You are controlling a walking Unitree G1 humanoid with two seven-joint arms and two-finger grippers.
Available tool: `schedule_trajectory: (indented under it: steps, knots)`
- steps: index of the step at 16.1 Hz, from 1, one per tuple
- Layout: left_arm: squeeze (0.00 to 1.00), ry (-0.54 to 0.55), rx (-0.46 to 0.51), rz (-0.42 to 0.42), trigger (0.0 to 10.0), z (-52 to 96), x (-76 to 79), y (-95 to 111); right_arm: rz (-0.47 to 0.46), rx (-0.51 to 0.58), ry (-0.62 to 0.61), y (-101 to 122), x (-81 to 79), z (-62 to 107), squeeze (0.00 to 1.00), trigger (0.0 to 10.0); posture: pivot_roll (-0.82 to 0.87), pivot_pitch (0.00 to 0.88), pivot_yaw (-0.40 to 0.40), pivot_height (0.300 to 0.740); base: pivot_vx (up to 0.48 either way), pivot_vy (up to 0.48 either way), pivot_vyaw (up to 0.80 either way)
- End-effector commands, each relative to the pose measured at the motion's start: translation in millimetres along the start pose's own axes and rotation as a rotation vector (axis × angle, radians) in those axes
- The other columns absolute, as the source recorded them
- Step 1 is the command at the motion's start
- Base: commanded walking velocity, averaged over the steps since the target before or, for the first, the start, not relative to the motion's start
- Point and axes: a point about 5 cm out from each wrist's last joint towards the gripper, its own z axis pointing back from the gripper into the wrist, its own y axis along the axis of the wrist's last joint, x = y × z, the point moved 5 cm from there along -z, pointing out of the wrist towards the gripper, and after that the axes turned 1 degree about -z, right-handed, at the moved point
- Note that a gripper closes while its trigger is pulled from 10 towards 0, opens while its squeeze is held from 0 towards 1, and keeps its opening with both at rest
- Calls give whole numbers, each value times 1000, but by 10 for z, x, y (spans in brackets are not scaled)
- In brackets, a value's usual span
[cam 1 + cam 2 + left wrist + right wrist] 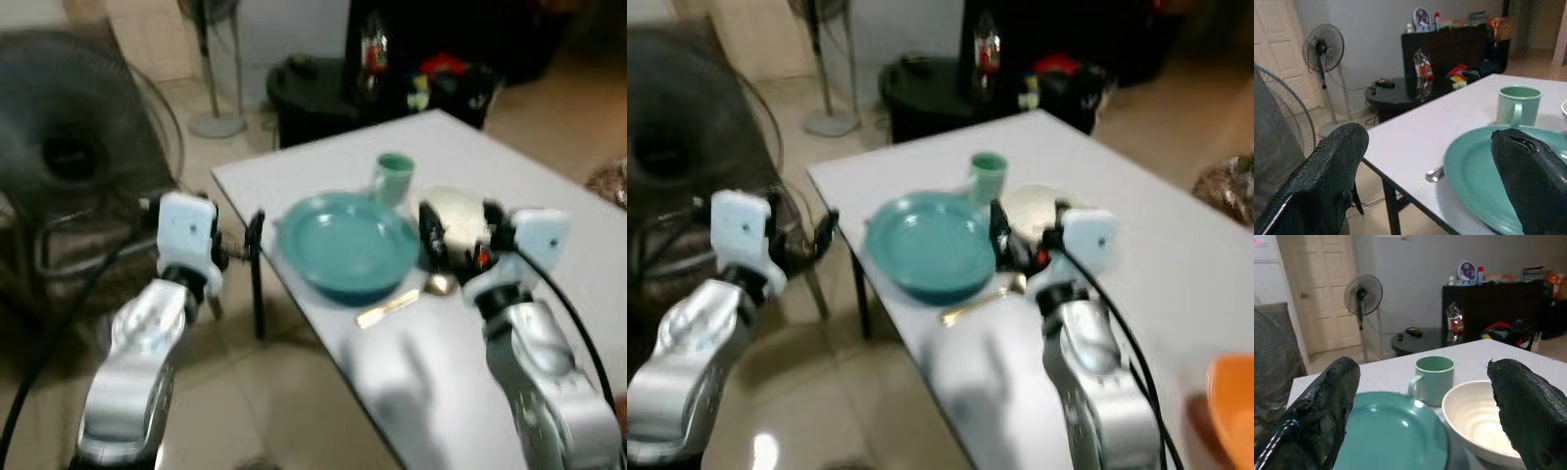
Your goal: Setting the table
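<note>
Where it rests on the table (549, 294), the plate (348, 245) is teal, round, shallow.

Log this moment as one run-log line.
task: setting table | left end effector: open, off table edge | right end effector: open, over bowl | plate, mug, spoon placed

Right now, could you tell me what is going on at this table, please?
The robot stands at a white table, setting it. On the table are a teal plate, a green mug, a cream bowl and a gold spoon at the plate's near edge. The right tool hovers open over the plate and bowl, holding nothing. The left tool is open too, at the table's left edge beside the plate, also holding nothing.
</note>
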Motion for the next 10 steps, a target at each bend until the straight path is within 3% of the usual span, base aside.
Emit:
schedule_trajectory:
  steps: [1,3,4,6,10]
  knots:
    - [0,-7,-11,-2,10000,-1,-5,-5,-22,-12,-5,-27,-1,-9,1000,10000,-1,0,-50,740,0,0,800]
    - [0,-22,-6,-2,10000,6,16,9,-62,-25,-2,-65,-9,1,1000,10000,13,0,-56,740,0,0,800]
    - [0,-36,-5,-5,10000,21,28,22,-127,-32,1,-94,-34,12,1000,10000,23,0,-59,740,0,0,712]
    - [0,-37,-7,-6,10000,33,19,23,-137,-28,10,-94,-50,12,1000,10000,27,0,-59,740,0,0,0]
    - [0,-46,-13,1,10000,37,32,19,-174,-42,1,-142,-52,16,1000,10000,34,0,-58,740,0,314,0]
